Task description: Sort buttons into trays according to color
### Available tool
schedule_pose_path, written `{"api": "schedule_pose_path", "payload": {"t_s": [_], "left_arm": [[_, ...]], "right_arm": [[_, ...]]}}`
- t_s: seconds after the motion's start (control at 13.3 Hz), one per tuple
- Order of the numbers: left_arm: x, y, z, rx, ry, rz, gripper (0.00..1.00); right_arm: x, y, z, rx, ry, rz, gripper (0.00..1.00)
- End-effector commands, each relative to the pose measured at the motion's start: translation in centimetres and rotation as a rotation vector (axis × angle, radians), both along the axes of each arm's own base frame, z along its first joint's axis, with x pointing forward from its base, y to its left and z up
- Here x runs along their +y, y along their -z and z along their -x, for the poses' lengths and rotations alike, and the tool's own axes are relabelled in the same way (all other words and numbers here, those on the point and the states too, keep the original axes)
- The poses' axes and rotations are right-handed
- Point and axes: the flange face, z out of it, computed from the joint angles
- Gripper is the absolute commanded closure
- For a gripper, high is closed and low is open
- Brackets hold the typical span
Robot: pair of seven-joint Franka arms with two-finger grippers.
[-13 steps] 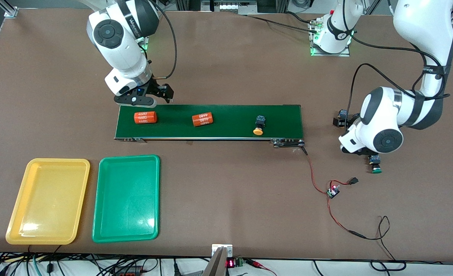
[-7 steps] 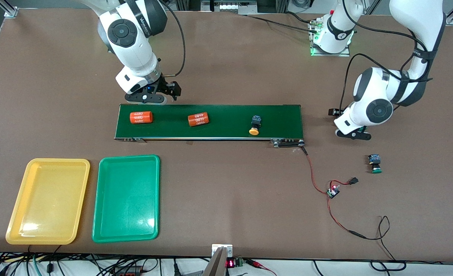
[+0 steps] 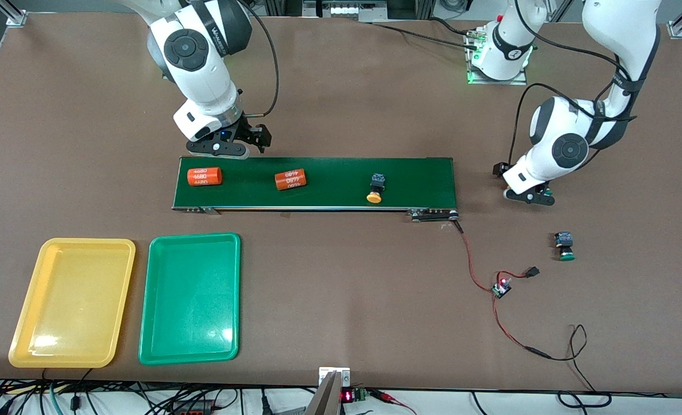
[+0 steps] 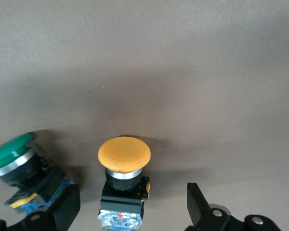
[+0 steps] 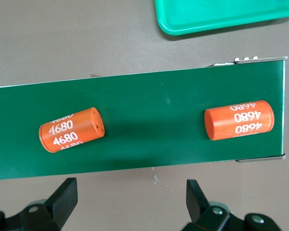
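On the table's bare end by the left arm, I have the left gripper (image 4: 134, 207) low, fingers spread around a yellow-capped button (image 4: 124, 180) beside a green one (image 4: 20, 166); closing comes next, I judge. The right gripper (image 3: 232, 144) waits open over the belt's (image 3: 329, 173) edge.

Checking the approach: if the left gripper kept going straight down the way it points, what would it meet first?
Most likely the yellow-orange capped push-button on the brown table: it sits between the left gripper's open fingers. A green-capped push-button lies just beside it; depth is unclear.
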Motion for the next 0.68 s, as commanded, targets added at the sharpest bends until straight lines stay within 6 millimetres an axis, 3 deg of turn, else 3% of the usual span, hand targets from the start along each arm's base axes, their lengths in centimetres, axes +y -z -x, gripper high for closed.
{"api": "schedule_pose_path", "payload": {"t_s": [0.0,0.3,0.45,0.6], "left_arm": [[0.1,1.1,0.9,-0.009,0.033,0.002,0.23],[1.0,0.9,0.8,-0.004,0.017,-0.004,0.73],[0.7,-0.2,0.4,-0.009,0.022,-0.007,0.87],[-0.9,-3.5,-1.6,-0.062,0.048,-0.01,0.89]], "right_arm": [[0.7,0.2,-0.7,-0.042,0.018,-0.015,0.0],[0.8,0.7,-0.8,-0.045,0.003,-0.02,0.0],[0.9,1.2,-0.8,-0.034,0.004,-0.02,0.0],[1.7,1.9,-0.3,-0.021,-0.011,-0.018,0.0]]}}
